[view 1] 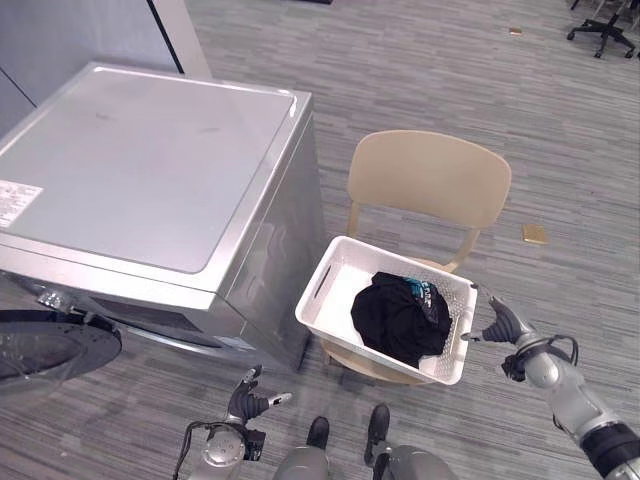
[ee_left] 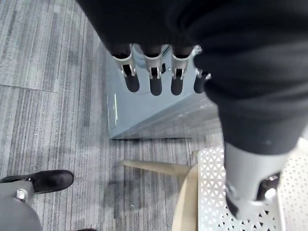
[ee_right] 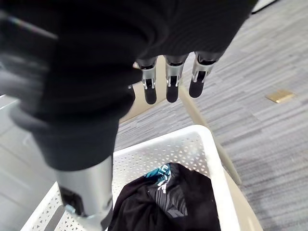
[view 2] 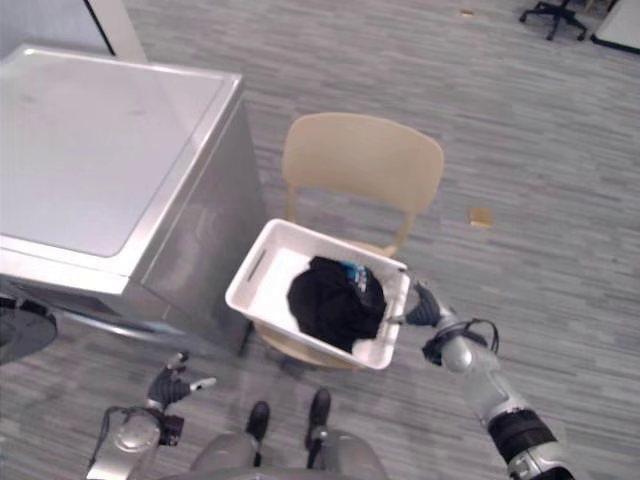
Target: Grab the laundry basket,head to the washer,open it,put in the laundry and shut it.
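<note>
While the head views take in the whole scene, the wrist views add detail up close: the right wrist view shows the perforated wall of the white laundry basket (ee_right: pixel 192 149) and a teal patch in the dark laundry (ee_right: pixel 163 202) heaped toward one end, and the left wrist view shows a leg of the beige chair (ee_left: pixel 159 167) and the lower corner of the washer (ee_left: pixel 144 110). The basket sits on the chair's seat, just beside the washer's right side, its end next to the washer bare. The right hand (view 1: pixel 497 322) is at the basket's right rim with fingers straight and relaxed, gripping nothing; whether it touches the rim cannot be told. The left hand (view 1: pixel 245 400) hangs low in front of the washer, fingers loosely open, empty. The washer's round door (view 1: pixel 50 345) stands swung open at the lower left of the left eye view. Grey striped floor (view 1: pixel 450 80) lies open behind and to the right of the chair, with a small tan tile (view 1: pixel 534 234) there and an office chair base (view 1: pixel 603 30) well apart.
</note>
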You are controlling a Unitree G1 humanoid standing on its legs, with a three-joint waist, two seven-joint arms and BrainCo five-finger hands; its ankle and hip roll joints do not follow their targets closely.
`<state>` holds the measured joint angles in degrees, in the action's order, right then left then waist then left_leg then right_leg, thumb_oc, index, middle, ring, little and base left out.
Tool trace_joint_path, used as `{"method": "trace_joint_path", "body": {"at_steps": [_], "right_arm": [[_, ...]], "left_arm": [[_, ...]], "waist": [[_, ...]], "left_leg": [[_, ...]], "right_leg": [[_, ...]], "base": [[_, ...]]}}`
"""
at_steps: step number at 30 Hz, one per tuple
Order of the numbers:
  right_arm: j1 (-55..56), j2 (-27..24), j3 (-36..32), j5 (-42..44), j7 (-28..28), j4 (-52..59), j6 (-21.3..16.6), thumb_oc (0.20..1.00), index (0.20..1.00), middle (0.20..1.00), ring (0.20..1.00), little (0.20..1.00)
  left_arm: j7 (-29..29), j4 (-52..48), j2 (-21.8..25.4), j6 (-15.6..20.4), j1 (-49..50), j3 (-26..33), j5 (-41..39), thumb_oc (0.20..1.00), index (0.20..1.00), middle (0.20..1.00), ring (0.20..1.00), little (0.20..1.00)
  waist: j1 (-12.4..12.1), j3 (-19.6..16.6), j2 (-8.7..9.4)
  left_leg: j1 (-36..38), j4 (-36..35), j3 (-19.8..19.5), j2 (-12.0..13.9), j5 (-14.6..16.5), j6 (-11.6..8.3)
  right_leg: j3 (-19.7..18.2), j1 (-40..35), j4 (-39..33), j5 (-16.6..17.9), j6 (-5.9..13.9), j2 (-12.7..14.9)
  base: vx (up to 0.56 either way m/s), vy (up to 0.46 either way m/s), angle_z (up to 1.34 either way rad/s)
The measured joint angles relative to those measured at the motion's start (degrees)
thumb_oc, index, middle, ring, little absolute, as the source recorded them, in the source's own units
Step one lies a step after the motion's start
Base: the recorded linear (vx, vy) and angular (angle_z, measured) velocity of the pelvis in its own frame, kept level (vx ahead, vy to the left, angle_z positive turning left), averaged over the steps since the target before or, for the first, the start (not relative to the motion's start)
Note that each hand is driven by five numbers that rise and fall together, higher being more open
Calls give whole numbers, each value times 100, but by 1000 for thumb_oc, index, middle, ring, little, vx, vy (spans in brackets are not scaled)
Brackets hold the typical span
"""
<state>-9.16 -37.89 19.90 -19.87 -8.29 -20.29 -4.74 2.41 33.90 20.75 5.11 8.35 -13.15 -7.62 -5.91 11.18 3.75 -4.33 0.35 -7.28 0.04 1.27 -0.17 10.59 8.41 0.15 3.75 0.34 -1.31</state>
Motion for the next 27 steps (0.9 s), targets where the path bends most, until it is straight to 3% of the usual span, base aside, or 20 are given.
{"method": "trace_joint_path", "body": {"at_steps": [5, 6, 9, 15, 18, 25, 26, 27], "right_arm": [[-644, -149, 661, -409, 99, -321, -18, 1000, 1000, 1000, 1000, 1000], [-761, -85, 747, -497, 87, -448, -14, 1000, 1000, 1000, 1000, 1000], [-1217, 41, 1051, -574, 83, -996, 5, 1000, 1000, 1000, 1000, 1000], [-2021, 568, 1505, -949, -151, -2405, 134, 1000, 1000, 1000, 1000, 1000], [-2553, 648, 1650, -1029, -373, -3289, 344, 1000, 1000, 1000, 1000, 1000], [-3248, 967, 1884, -1403, -808, -5104, 763, 1000, 1000, 1000, 1000, 1000], [-3261, 963, 1872, -1402, -806, -5096, 864, 915, 915, 915, 915, 915], [-3226, 989, 1845, -1386, -819, -5157, 878, 476, 476, 476, 476, 476]], "left_arm": [[5, 108, 1, 58, -155, 3, 1, 1000, 1000, 1000, 1000, 1000], [11, 107, 3, 111, -181, 0, 0, 1000, 1000, 1000, 1000, 1000], [36, 271, 11, 200, -343, -30, -1, 1000, 1000, 1000, 1000, 1000], [253, 515, 72, 227, -782, -134, -32, 1000, 1000, 1000, 1000, 1000], [359, 537, 77, 252, -1062, -249, -121, 1000, 1000, 1000, 1000, 1000], [668, 697, 56, 402, -1617, -576, -305, 1000, 1000, 1000, 1000, 1000], [684, 691, 47, 431, -1661, -642, -349, 1000, 1000, 1000, 1000, 1000], [719, 694, 37, 431, -1666, -723, -351, 1000, 1000, 1000, 1000, 1000]], "waist": [[-186, 9, 6], [-326, 19, 10], [-414, 50, 12], [-716, 532, 48], [-846, 823, -31], [-921, 1094, -124], [-924, 1121, -137], [-925, 1128, -140]], "left_leg": [[-167, -24, -172, -140, -128, -14], [-194, -21, -204, -177, -129, -14], [-455, 88, -348, -290, -131, -15], [-932, 391, -488, -487, -151, -22], [-1187, 508, -478, -555, -153, -20], [-1546, 673, -574, -626, -156, -17], [-1565, 675, -599, -631, -156, -17], [-1565, 675, -599, -631, -156, -17]], "right_leg": [[164, -53, -467, 344, -93, 116], [182, -47, -467, 348, -99, 157], [324, 84, -467, 346, -97, 265], [498, 387, -456, 391, -35, 440], [502, 574, -446, 448, 41, 494], [612, 816, -435, 484, 81, 550], [632, 830, -438, 485, 79, 552], [628, 831, -438, 485, 79, 553]], "base": [[-6, 12, 18], [-38, 28, 17], [-34, 6, 29], [-59, 9, 20], [-63, 11, 4], [-62, 2, 8], [-62, -3, 13], [-49, -8, 5]]}}
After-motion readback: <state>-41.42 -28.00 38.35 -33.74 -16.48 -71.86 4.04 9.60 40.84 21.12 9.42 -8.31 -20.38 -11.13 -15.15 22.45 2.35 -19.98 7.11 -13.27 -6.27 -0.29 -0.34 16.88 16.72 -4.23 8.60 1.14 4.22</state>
